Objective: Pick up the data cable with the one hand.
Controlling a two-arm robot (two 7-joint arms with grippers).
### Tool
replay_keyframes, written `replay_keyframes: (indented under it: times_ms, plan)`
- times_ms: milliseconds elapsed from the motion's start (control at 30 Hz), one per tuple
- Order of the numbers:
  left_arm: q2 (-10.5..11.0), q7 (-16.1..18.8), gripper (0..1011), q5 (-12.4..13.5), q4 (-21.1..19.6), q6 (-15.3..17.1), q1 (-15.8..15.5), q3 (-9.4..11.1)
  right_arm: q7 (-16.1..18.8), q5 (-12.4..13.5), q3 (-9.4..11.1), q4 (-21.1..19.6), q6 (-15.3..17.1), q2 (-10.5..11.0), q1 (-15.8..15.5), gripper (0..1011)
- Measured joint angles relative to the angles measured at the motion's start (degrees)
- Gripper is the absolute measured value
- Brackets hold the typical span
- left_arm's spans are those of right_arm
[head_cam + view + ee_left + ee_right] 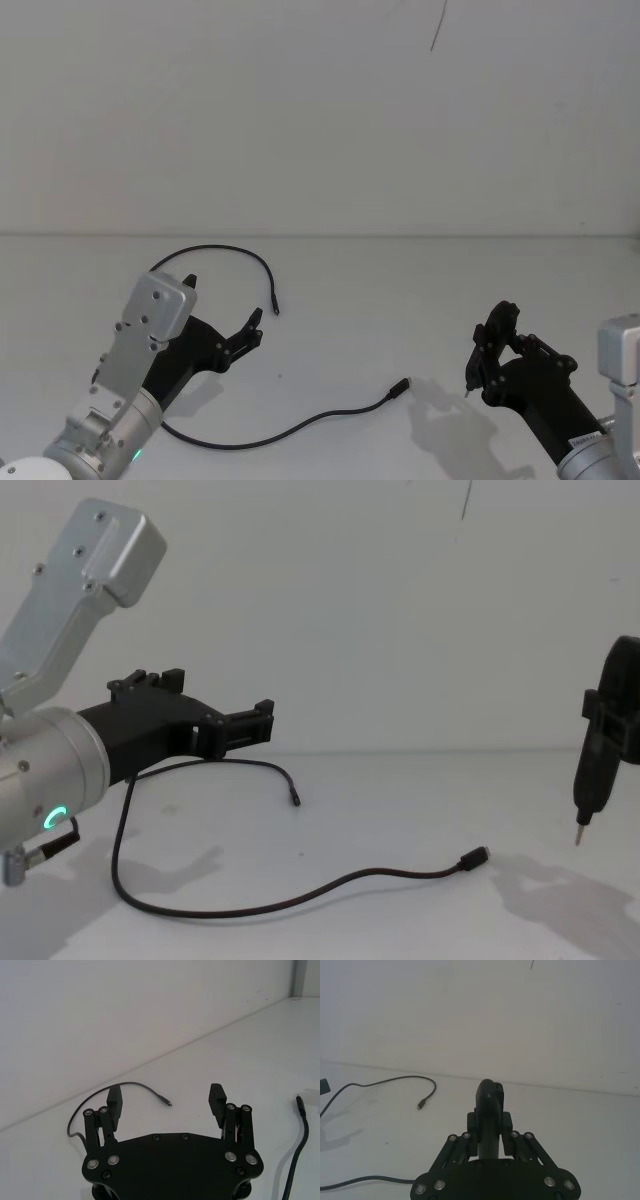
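Down at the near edge of the bench [400,290], the data cable [300,430] sweeps a low curve from under the left arm out to its near plug [401,386], which lies loose on the surface and points toward the right side. Nothing is touching it, and the whole cord lies flat in a big open C.

Moving up a little, the left end effector [225,300] hangs above the bench inside that C. Its fingers [217,1097] are spread wide with nothing between them. On the other side, the right end effector [495,345] is clenched on a slim black tool [600,760], metal tip down, well apart from the cord.

Farther out comes the bit that matters. The cable's far stretch arcs across the bench just beyond the left fingertips, then bends back toward the robot and ends in the far plug [275,310]. From the left wrist, that plug [167,1103] lies ahead and below, roughly centred in the gap between the fingers, with the strand trailing off past one finger. So the left arm is plainly the nearer one, and it is free. My read is that the job is a forward and downward reach, with the fingers set across the strand rather than along it. A cord this thin could easily slip out of the grip.

Behind it all stands the bare white wall [320,120].
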Motion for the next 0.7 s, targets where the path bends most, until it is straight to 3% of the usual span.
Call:
replay_keyframes:
  times_ms: [700]
  plan:
    - [0.0, -0.04, 1001, -0.01, 0.04, -0.04, 0.0, 0.01, 0.0, 0.0, 0.0, 0.0, 0.0, 0.0, 0.0, 263]
